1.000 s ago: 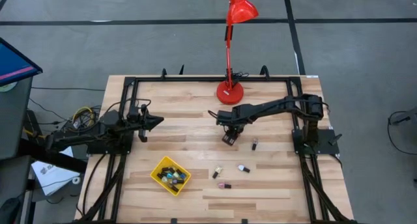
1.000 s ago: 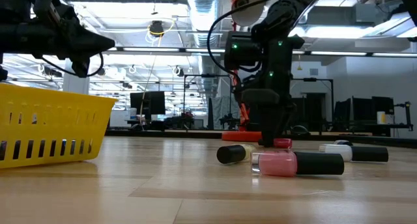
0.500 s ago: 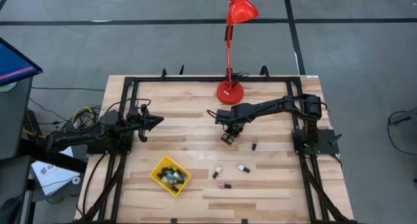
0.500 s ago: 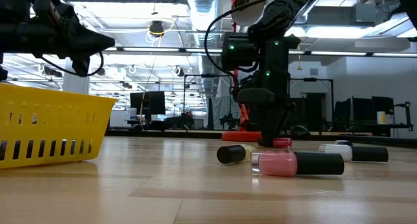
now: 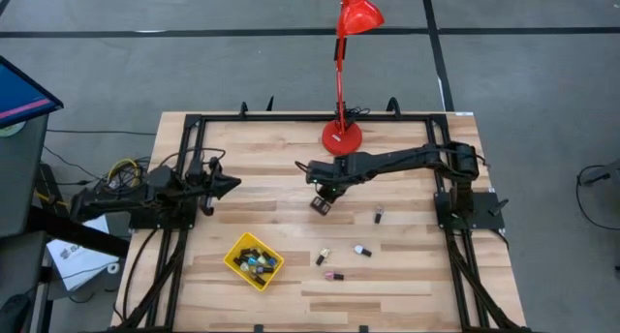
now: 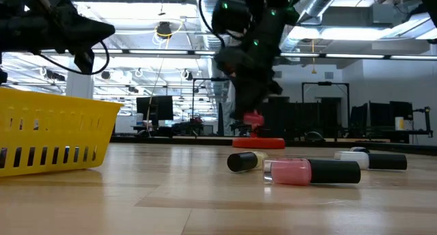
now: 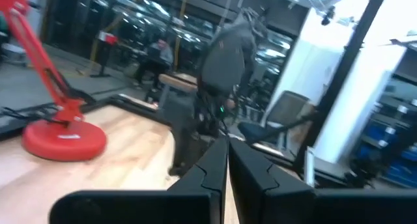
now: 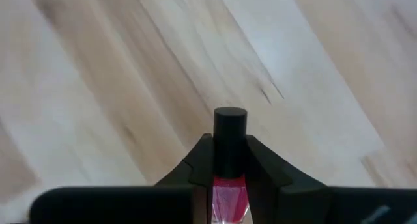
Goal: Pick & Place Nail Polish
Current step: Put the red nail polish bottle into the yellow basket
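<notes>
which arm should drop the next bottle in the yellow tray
The right. Its gripper is already shut on a pink nail polish bottle above the table's middle, lifted clear of the wood. The left gripper is shut on nothing and waits at the table's left side, behind the yellow tray.

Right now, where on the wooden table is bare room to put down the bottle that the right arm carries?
The right pincer holds a red nail polish bottle with a black cap above bare wood. Free patches: between the red lamp base and the left pincer, and the front right corner. Crowded: the yellow square tray and the loose bottles beside it.
</notes>
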`<state>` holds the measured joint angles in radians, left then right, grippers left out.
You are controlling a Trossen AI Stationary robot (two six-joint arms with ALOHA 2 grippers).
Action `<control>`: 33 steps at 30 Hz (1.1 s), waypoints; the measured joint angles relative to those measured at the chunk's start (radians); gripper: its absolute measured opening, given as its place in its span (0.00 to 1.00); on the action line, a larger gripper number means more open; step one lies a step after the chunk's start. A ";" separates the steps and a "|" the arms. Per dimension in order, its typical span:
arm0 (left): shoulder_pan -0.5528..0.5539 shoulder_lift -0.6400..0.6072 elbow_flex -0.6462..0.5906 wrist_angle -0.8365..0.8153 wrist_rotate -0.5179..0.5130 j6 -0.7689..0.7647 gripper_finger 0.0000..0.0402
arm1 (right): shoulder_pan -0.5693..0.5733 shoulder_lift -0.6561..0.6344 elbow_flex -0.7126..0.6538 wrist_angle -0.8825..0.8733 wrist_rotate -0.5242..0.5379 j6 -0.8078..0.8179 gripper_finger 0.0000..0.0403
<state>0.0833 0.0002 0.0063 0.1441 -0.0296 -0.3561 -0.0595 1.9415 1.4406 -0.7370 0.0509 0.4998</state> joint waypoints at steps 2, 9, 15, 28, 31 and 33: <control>-0.030 0.000 0.000 0.003 0.000 0.000 0.02 | 0.013 0.000 0.023 0.027 0.004 0.019 0.11; -0.068 0.000 0.000 0.007 0.000 0.000 0.03 | 0.073 -0.002 0.106 0.187 0.043 0.066 0.11; -0.068 0.000 0.000 0.013 0.000 0.000 0.03 | 0.130 -0.003 0.130 0.346 0.063 0.065 0.11; -0.068 0.000 0.000 0.015 0.000 0.000 0.03 | 0.250 -0.004 0.131 0.601 0.081 -0.185 0.11; -0.068 0.000 0.000 0.015 0.000 0.000 0.03 | 0.265 -0.004 0.131 0.639 0.081 -0.222 0.11; -0.068 0.000 0.000 0.015 0.000 0.000 0.03 | 0.269 -0.004 0.131 0.664 0.080 -0.234 0.11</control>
<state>0.0153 -0.0002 0.0063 0.1592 -0.0296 -0.3561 0.2093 1.9375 1.5715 -0.0727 0.1305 0.2658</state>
